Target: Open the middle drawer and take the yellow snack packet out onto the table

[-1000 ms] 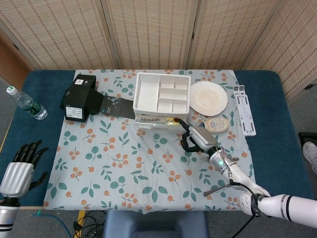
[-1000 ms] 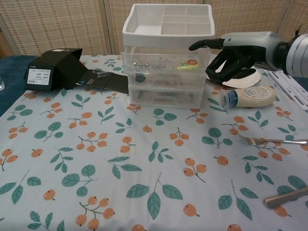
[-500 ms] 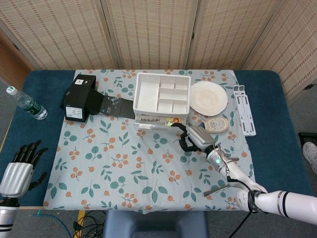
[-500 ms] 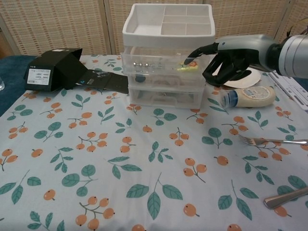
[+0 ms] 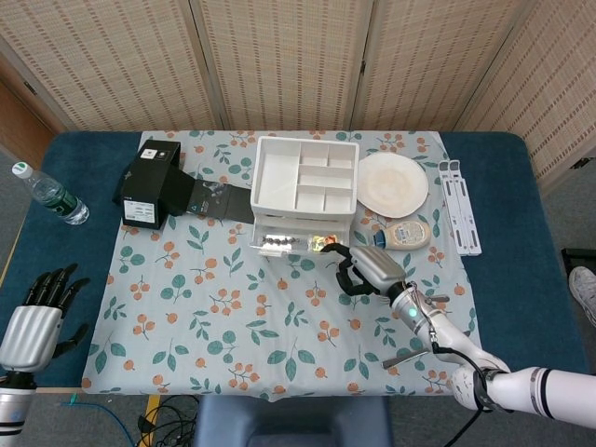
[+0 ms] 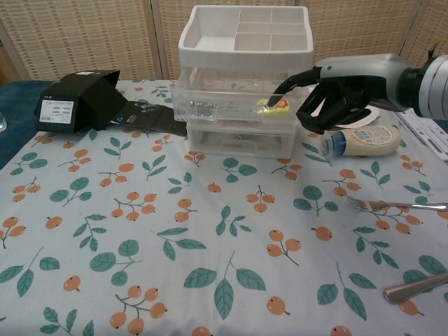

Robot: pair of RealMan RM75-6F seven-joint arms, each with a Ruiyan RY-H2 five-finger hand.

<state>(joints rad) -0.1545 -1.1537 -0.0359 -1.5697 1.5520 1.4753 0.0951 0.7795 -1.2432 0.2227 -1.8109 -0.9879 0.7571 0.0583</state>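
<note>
My right hand is up at the front right corner of the drawer unit, w/ one finger stretched out over the front edge of the middle drawer and the rest curled under. Nothing actually held as far as I can see, so it's basically closed up except that one pointing finger. The drawer's pulled out a bit, sticking forward past the top tray and the bottom drawer.

The yellow snack packet is still inside the middle drawer, right-hand end, just under my fingertip. Can't tell if I'm touching it or only the drawer rim, the clear plastic makes it hard to read.

My left hand is way off at the near left edge of the table, fingers spread, holding nothing.

Other stuff: black box left of the drawers, water bottle far left, plate right of the unit, white squeeze bottle lying on its side just below my right hand, fork & spoon near the right edge.
</note>
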